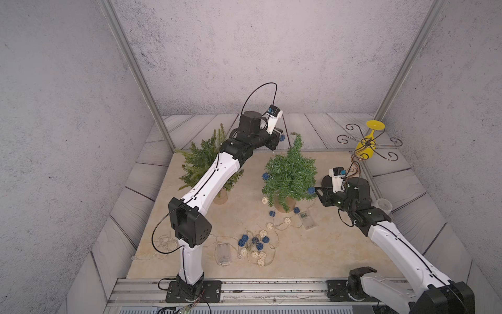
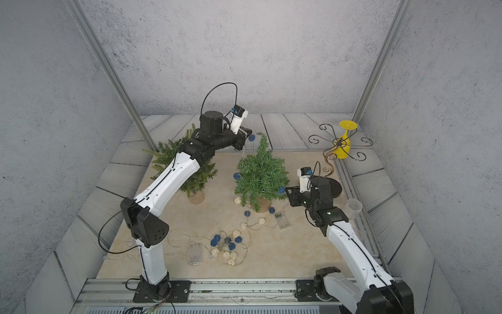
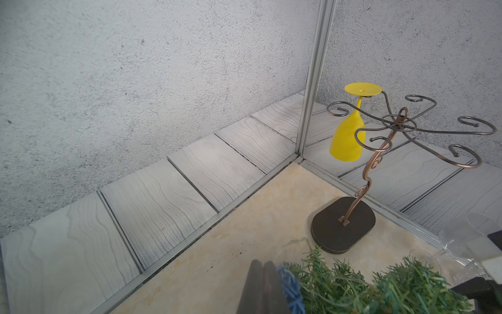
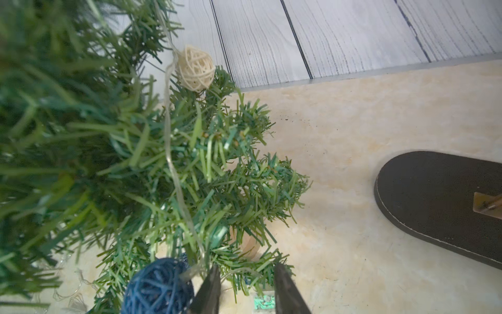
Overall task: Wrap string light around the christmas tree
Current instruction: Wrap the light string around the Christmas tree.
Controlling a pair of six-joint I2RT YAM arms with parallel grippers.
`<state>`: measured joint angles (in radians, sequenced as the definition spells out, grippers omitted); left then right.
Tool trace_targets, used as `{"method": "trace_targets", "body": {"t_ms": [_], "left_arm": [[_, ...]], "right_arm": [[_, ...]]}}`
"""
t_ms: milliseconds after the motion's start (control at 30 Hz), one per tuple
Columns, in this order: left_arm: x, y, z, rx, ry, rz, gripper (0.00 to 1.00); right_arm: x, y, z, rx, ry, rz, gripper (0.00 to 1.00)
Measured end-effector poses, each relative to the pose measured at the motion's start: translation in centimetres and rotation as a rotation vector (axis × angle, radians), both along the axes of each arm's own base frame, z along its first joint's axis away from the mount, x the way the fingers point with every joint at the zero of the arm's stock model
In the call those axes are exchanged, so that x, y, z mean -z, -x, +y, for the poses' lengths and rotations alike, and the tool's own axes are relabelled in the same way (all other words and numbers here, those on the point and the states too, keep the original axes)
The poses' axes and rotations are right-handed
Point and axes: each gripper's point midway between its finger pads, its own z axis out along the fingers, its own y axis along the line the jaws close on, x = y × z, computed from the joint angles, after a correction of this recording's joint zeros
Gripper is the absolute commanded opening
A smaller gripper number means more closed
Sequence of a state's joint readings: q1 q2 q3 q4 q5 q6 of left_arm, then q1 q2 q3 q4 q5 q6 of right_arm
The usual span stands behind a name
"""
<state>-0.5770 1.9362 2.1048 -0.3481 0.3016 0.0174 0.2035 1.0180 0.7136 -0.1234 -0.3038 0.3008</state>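
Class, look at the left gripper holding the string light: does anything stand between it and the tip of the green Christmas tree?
Nothing visible does. The left gripper, jaws shut on the thin-wire string light of blue and cream woven balls, sits beside the tip of the green artificial christmas tree, with only open air between them.

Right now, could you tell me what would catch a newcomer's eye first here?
The small green Christmas tree stands mid-table, the left gripper holding the string light of blue and cream woven balls near its tip. A yellow wine glass hangs upside down on a curly metal rack at the back right corner.
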Motion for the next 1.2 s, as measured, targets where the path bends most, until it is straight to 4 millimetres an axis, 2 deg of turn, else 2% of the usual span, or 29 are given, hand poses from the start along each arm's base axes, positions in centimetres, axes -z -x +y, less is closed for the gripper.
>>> {"method": "trace_targets", "body": {"t_ms": [133,300,433,600,733,867,1000,1200], "left_arm": [[0.0,0.0,0.0,-0.002,0.000,0.000,0.00],[0.0,0.0,0.0,-0.004,0.006,0.007,0.00],[0.0,0.0,0.0,-0.007,0.009,0.010,0.00],[0.0,0.1,0.3,-0.017,0.005,0.012,0.00],[-0.1,0.1,0.4,-0.023,0.005,0.008,0.00],[0.1,0.1,0.5,-0.024,0.004,0.011,0.00],[0.2,0.0,0.5,-0.029,0.000,0.014,0.00],[-0.1,-0.1,0.9,-0.049,-0.001,0.006,0.00]], "right_arm": [[0.8,0.9,-0.1,0.006,-0.030,0.012,0.35],[0.8,1.7,1.6,-0.079,-0.117,-0.002,0.35],[0.5,1.1,2.8,-0.134,-0.165,-0.019,0.29],[1.6,0.1,3.0,-0.134,-0.170,0.000,0.25],[1.6,-0.2,3.1,-0.135,-0.177,-0.029,0.16],[1.7,-0.3,3.1,-0.135,-0.190,-0.057,0.00],[0.9,-0.3,2.9,-0.117,-0.195,-0.093,0.00],[-2.0,0.6,1.2,-0.040,-0.177,-0.173,0.00]]}}
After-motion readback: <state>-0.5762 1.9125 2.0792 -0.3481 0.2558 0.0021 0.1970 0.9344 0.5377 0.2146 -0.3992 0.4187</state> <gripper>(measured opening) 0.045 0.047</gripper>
